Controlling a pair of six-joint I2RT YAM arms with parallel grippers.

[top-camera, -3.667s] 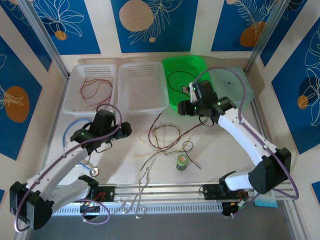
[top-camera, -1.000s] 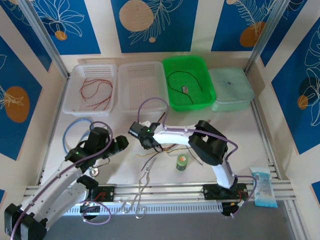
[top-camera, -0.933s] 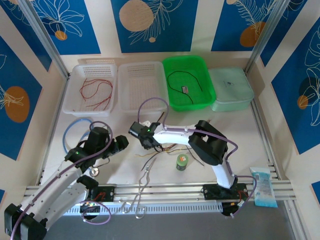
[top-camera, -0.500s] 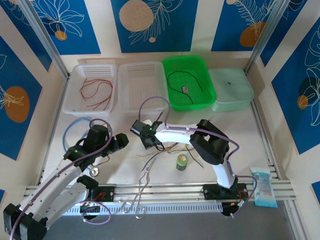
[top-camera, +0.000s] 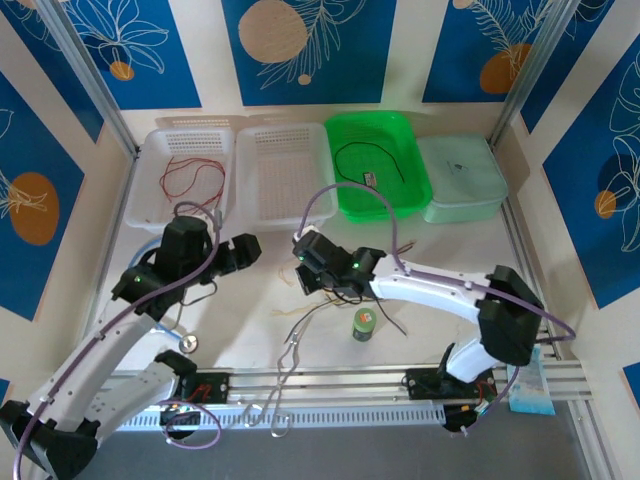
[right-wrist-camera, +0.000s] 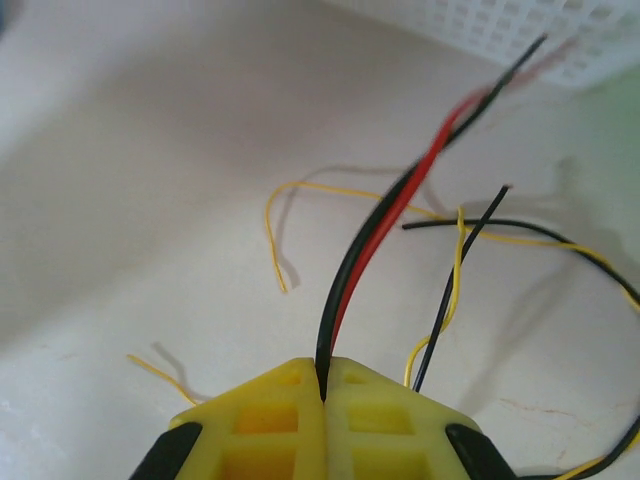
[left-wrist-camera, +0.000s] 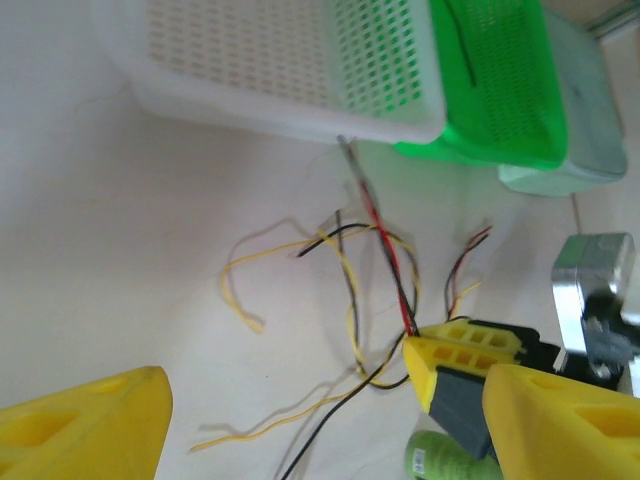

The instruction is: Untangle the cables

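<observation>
Cables: tangle of thin red, black and yellow wires, loose on the surface just behind and left of the green bottle. More strands already sorted into baskets well behind the bottle.

Handling, as judged: near weightless, limp, with a little spring in the curl. No stiffness to push with, so pull only. Smooth insulation, likely to slip from a light pinch. Crossed strands apt to drag their neighbours along. Best hold near a free end or on a stretch clear of crossings, one strand at a time, drawn away slowly.

Right hand: closed tight on a red-and-black pair, just left of the bottle, the pair arching up and away from the fingertips.

Left hand: wide open, empty, farther left of the bottle, clear of the tangle.

Surface: pale, smooth, faintly scuffed, probably with too little friction to hold a wire back.

Room: open ground left of the bottle. Behind it, a row of two white baskets, green basket and pale green box. In front and left of it, metal forceps.
</observation>
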